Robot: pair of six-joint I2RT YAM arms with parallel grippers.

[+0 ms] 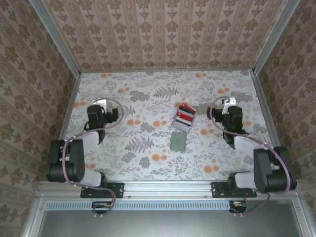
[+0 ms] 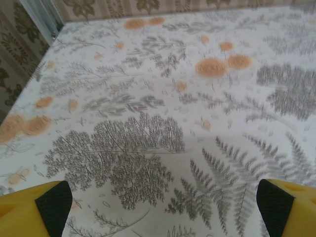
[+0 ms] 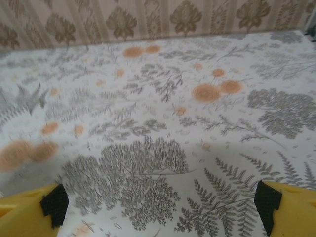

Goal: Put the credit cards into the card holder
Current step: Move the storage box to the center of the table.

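- A table [image 1: 148,98] with grey leaves and orange flowers on its cloth.
- Walls [image 1: 163,34] with brown flower stripes all around it.
- A silver bar [image 1: 168,186] along the near edge.

Floral-print table [image 1: 123,158]: credit cards [image 1: 184,117] stacked mid-table, card holder [image 1: 178,142] just beside.

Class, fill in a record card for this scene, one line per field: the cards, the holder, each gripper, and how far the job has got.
credit cards: red and pale ones in one overlapping stack, mid-table
card holder: lying flat, grey-green side up, just nearer the arm bases than the stack
left gripper: open, empty, above the table, left of both items
right gripper: open, empty, right of both items
progress: no card in the holder yet
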